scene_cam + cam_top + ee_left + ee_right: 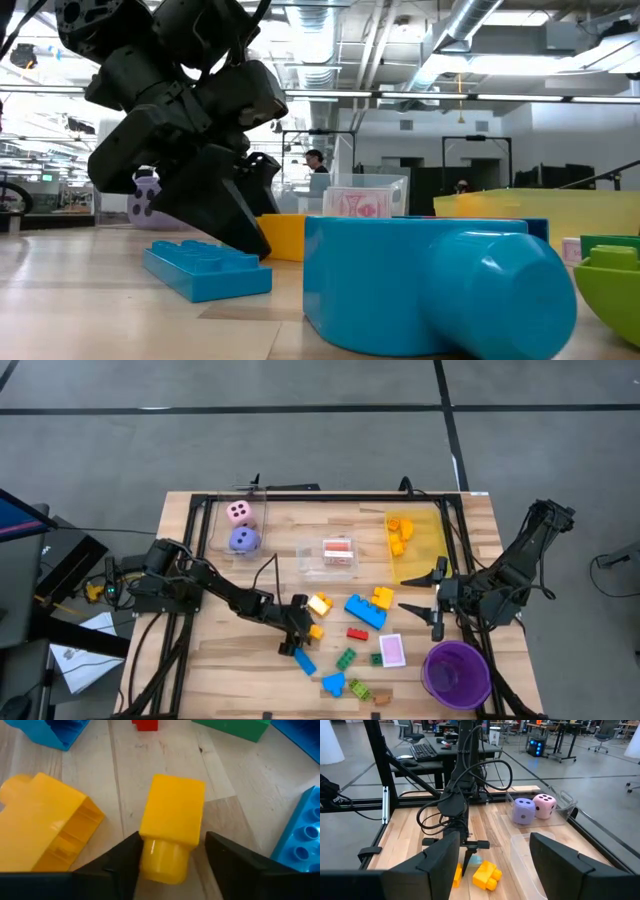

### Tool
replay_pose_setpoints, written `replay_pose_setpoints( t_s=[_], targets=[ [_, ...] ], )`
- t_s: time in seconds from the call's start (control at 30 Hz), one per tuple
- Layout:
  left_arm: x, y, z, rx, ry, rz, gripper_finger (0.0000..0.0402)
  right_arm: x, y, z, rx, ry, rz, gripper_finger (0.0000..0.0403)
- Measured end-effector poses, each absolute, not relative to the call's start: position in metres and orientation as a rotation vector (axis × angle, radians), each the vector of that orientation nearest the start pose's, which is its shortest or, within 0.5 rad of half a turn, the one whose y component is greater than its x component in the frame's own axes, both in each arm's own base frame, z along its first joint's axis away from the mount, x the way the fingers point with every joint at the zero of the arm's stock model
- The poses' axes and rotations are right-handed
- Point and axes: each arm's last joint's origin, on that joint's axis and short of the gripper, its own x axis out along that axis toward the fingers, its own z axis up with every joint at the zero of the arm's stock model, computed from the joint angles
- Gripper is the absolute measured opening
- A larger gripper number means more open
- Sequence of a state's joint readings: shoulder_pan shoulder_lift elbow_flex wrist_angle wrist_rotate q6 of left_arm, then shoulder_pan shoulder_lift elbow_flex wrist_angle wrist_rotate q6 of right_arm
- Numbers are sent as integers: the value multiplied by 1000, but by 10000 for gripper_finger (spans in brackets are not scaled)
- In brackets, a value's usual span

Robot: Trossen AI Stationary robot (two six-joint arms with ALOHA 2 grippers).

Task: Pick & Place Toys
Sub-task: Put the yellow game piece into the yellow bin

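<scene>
The left wrist view shows the left gripper (172, 857) narrowly straddling a small yellow plastic brick (171, 827) on the wooden surface (230, 780). The right gripper (432, 600) hangs half-open, empty. No writing is readable.

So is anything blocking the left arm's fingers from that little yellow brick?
Nothing visible. The left gripper is down at the table with the small yellow brick between its fingers, bare wood around it. A bigger yellow brick lies beside it, apart.

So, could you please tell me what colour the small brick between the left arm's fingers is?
Yellow; the small plastic brick shows best in the left wrist view.
</scene>
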State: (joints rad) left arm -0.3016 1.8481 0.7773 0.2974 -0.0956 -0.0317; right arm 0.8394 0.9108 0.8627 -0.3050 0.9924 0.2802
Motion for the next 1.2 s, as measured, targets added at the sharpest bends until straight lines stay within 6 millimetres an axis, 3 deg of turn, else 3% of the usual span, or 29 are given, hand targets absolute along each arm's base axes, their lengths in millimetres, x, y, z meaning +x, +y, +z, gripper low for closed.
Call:
replay_pose_setpoints(
  t_s=[0.2, 0.43, 0.57, 0.83, 1.03, 1.2],
  targets=[
    [318, -96, 104, 122, 757, -184, 119, 141, 121, 331, -3, 192, -179, 234],
    [321, -97, 107, 112, 710, -185, 117, 143, 123, 329, -30, 203, -179, 234],
    [325, -97, 120, 91, 614, -185, 117, 143, 122, 329, -56, 206, -180, 234],
    [325, -78, 183, -13, 367, -166, 117, 162, 141, 315, -291, 246, -148, 234],
    [319, -60, 239, -76, 169, -210, 117, 185, 159, 318, -418, 149, -43, 234],
    [326, -58, 268, -86, 99, -286, 117, 204, 163, 314, -482, 144, -50, 234]
  ],
)
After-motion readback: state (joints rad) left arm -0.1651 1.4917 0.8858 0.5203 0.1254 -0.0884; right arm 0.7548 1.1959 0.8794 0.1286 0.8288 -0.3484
